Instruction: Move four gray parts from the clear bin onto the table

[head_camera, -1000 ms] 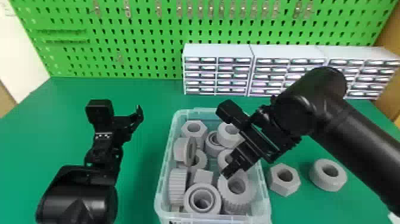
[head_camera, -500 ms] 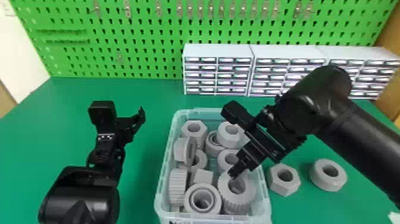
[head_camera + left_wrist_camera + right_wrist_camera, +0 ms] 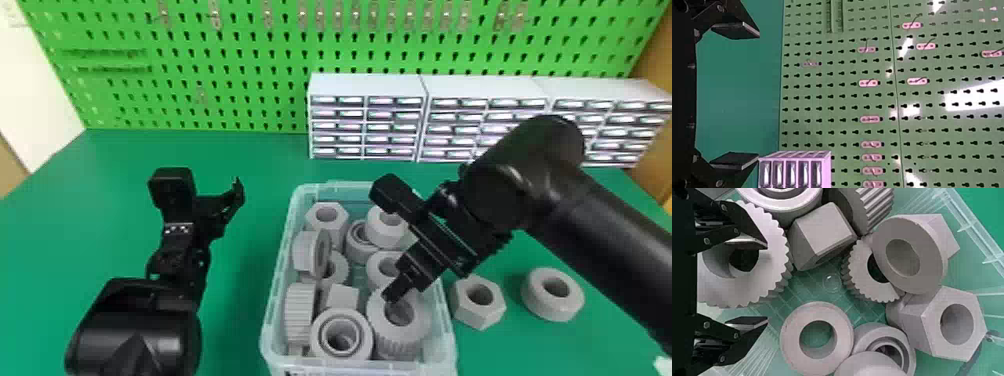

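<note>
Farthest left, the left gripper (image 3: 227, 202) is hanging above the green table (image 3: 100, 200), its two fingers standing well apart. Along the back, a green pegboard (image 3: 225, 75) is standing upright. Next comes the clear bin (image 3: 279, 270), which is sitting on the table and holding many gray parts. Near its left wall, a ribbed part (image 3: 298, 310) is standing on edge, and behind it a flanged part (image 3: 302, 252) is leaning. A hexagonal part (image 3: 330, 232) is lying toward the back, while a block (image 3: 342, 297) and a round ring (image 3: 360, 340) are resting farther forward. In the front right corner, a large toothed gear (image 3: 400, 345) is lying hole-up. The right gripper (image 3: 400, 290) is reaching down there with fingers apart, one over the gear's hole, the other beyond its toothed rim. Just right of the bin, a hex nut (image 3: 467, 312) is resting on the table; farther right, a thick ring (image 3: 540, 309) is lying flat.
</note>
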